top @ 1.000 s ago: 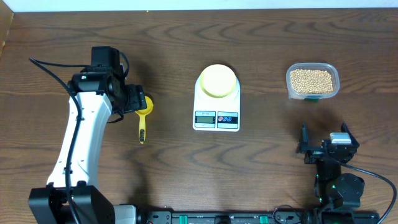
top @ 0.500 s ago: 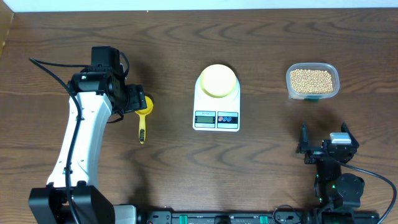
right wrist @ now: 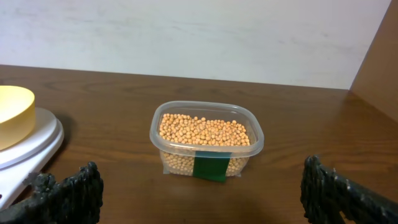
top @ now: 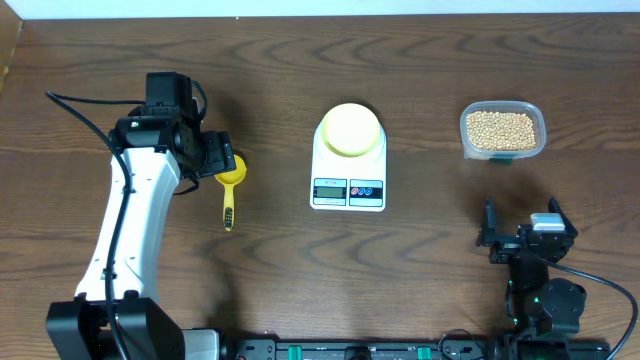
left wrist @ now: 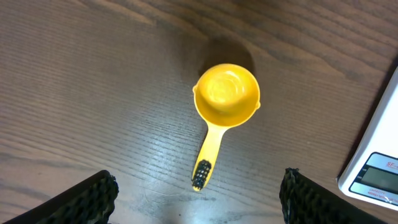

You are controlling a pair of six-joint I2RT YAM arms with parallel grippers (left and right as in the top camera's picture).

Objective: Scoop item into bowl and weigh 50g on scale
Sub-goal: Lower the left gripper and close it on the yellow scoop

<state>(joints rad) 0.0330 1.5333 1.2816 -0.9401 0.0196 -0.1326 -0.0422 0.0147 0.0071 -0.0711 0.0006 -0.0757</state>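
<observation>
A bright yellow scoop (left wrist: 226, 93) lies empty on the table, its handle (left wrist: 205, 163) pointing toward the front edge. My left gripper hovers above the scoop (top: 230, 185), open wide, with its fingers near the cup end and touching nothing. The pale yellow-green bowl (top: 350, 130) sits empty on the white scale (top: 348, 188) at mid-table. Tan beans (right wrist: 205, 130) fill a clear tub (top: 502, 131) at the right. Near the front edge, my right gripper (top: 520, 238) rests open, facing the tub (right wrist: 207, 163) with nothing between its fingers (right wrist: 69, 193).
The scale's corner (left wrist: 373, 168) shows at the right edge of the left wrist view, close to the scoop. A pale wall (right wrist: 186, 31) runs behind the table's far edge. Bare wood lies between scale and tub.
</observation>
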